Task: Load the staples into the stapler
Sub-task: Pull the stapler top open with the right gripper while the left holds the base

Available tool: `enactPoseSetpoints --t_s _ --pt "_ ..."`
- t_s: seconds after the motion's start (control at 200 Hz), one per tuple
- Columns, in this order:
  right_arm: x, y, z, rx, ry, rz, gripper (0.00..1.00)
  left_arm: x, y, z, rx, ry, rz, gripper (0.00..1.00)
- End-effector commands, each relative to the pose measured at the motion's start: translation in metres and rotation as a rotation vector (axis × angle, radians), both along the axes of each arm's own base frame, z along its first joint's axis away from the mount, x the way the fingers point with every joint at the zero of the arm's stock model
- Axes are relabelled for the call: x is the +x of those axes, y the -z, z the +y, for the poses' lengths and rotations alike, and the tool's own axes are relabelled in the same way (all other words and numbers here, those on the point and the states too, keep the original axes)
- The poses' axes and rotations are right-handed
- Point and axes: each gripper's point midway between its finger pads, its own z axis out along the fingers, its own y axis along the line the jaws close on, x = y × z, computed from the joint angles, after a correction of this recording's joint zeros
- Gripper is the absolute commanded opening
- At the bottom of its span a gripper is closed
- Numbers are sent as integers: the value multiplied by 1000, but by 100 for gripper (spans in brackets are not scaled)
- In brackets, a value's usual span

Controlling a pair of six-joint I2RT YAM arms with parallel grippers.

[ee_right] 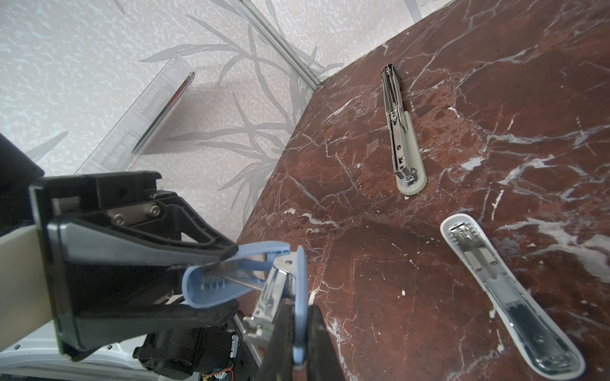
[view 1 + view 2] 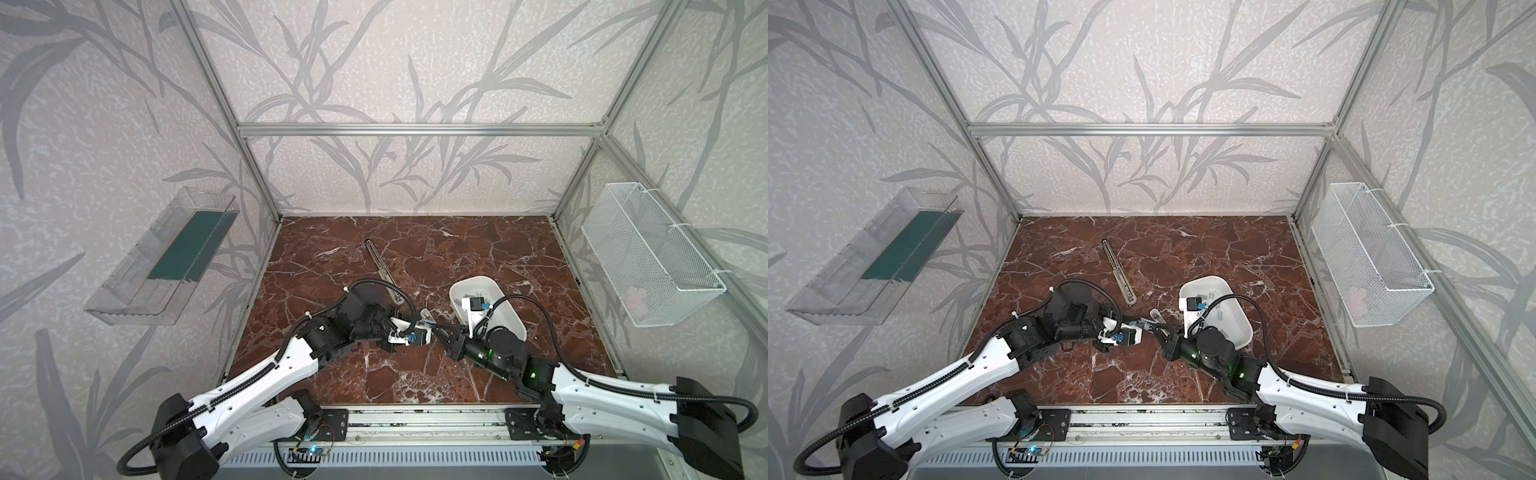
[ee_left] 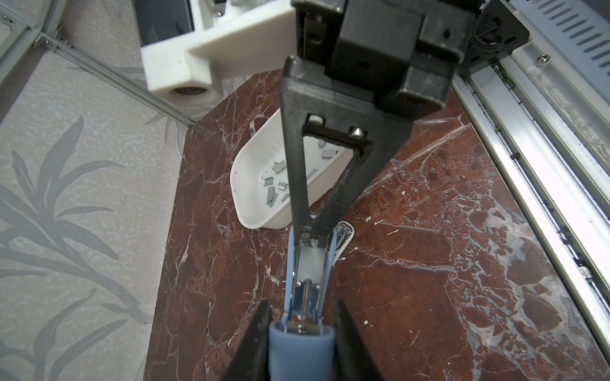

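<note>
A blue stapler (image 1: pixel 231 290) hangs swung open above the marble table (image 2: pixel 374 374), held between both grippers. My left gripper (image 3: pixel 302 316) is shut on its rounded blue top cover, with the spring and metal magazine showing. My right gripper (image 1: pixel 300 308) is shut on the thin blue base plate. In both top views the two grippers meet near the table's middle, the left (image 2: pixel 426 332) against the right (image 2: pixel 438 328). The staples (image 3: pixel 275 191) lie loose as several small grey strips in a white tray (image 3: pixel 251 224).
A grey stapler (image 2: pixel 384 272) lies opened flat toward the back. A white stapler (image 1: pixel 508 297) lies open next to the tray (image 2: pixel 515 320). A clear plastic shelf (image 2: pixel 162 257) hangs on the left wall and a white wire basket (image 2: pixel 652 253) on the right wall.
</note>
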Motion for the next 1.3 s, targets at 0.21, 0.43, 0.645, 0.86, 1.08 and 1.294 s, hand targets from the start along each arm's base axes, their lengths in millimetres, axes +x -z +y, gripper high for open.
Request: enactPoseSetpoints --t_s 0.21,0.43,0.645,0.86,1.08,1.294 --pt "-1 33 -26 -88 57 36 0 55 -7 17 -36 -215 -17 0" --pt "-7 26 -26 -59 33 34 0 68 8 23 22 -251 -6 0" --pt "-13 21 -23 -29 -3 41 0 73 29 21 92 -244 33 6" --pt "-18 12 -15 21 -51 48 0 80 46 18 144 -255 95 22" --pt "-20 5 -13 47 -64 41 0 86 53 18 157 -290 115 47" --pt "-21 3 -14 61 -65 40 0 87 54 18 166 -293 121 49"
